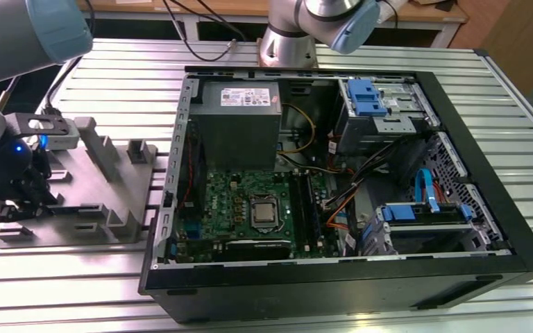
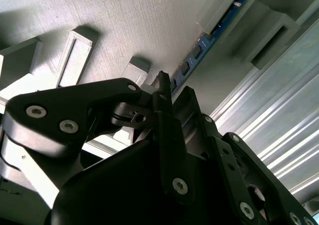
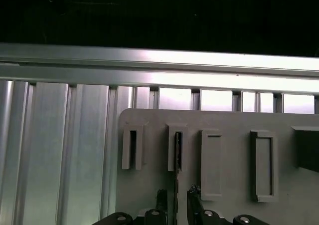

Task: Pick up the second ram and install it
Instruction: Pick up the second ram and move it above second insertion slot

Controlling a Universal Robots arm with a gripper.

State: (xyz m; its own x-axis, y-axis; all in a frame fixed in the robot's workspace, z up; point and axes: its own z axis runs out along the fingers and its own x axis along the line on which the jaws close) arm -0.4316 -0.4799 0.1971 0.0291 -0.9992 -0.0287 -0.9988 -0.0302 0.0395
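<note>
Black gripper (image 1: 19, 202): at the exterior view's left, lowered onto the left part of the fixture plate. We read it as open. In the first wrist view its fingertips (image 3: 161, 199) stand one on each side of the second ram, with a gap visible on both sides.
Second ram (image 3: 176, 152): seated on edge in a narrow slot of the fixture plate, and seen edge-on as a thin dark line in the first wrist view. In the second wrist view we see its blue board and dark chips (image 2: 207, 41) running along the slot, with one end reaching in between the fingers.
Fixture plate (image 1: 100, 208): grey, with raised slotted holders, lying flat just beside the computer case.
Table (image 1: 63, 277): ribbed aluminium, carrying both the plate and the case.
Computer case (image 1: 341, 274): black, lying on its side with the panel off, right of the plate in the exterior view.
Power supply (image 1: 239, 118): grey box in the far left part of the case.
Motherboard (image 1: 234, 201): green, nearer than the power supply, with the processor (image 1: 264, 211) at its middle.
Drive cages: at the case's right side, one far (image 1: 366, 97) and one near (image 1: 415, 211), each with a blue latch. Between them we see a blue cable (image 1: 424, 191).
</note>
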